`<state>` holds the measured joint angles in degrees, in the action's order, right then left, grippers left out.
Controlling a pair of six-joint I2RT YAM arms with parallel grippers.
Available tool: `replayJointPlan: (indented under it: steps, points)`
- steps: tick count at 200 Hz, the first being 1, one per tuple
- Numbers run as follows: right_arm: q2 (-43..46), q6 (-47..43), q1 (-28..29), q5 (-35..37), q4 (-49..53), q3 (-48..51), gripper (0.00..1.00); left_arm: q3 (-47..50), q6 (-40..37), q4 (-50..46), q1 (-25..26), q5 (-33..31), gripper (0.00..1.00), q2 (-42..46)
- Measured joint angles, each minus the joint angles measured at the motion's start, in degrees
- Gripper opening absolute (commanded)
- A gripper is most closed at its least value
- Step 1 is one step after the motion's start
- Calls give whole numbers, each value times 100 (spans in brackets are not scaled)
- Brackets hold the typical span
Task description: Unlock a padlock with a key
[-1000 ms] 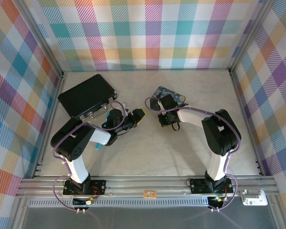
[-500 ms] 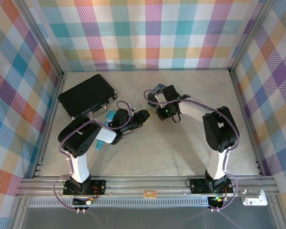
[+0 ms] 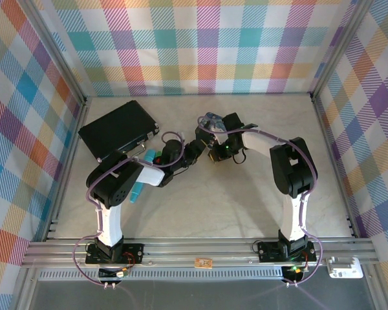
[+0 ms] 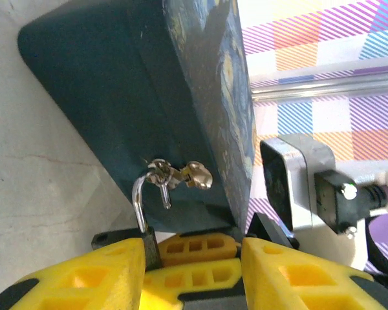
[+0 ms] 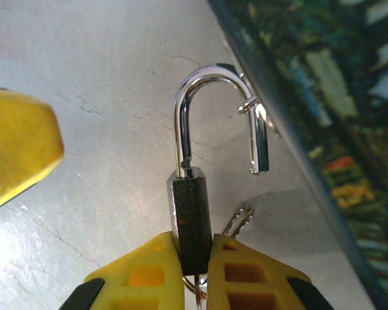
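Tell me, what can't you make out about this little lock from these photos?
- Keyhole: in the right wrist view the padlock body's lower end is hidden between the right gripper fingers.
- The key: just a tip peeks from behind the padlock body; whether it is in the lock cannot be told.
- Top view: padlock and key are too small, covered by the arms.
- The tin box: cut off by the frame edge in the left wrist view.

Overhead view; close wrist views share the padlock.
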<state>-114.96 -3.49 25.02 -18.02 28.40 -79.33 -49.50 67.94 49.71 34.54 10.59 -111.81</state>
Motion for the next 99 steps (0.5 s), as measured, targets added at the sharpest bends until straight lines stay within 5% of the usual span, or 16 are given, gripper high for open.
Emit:
replayJointPlan:
  steps: [99]
  points:
    - [-61,68,-101,-459,-4,-72,0,-835,-173,-955,125,-291,25,-614]
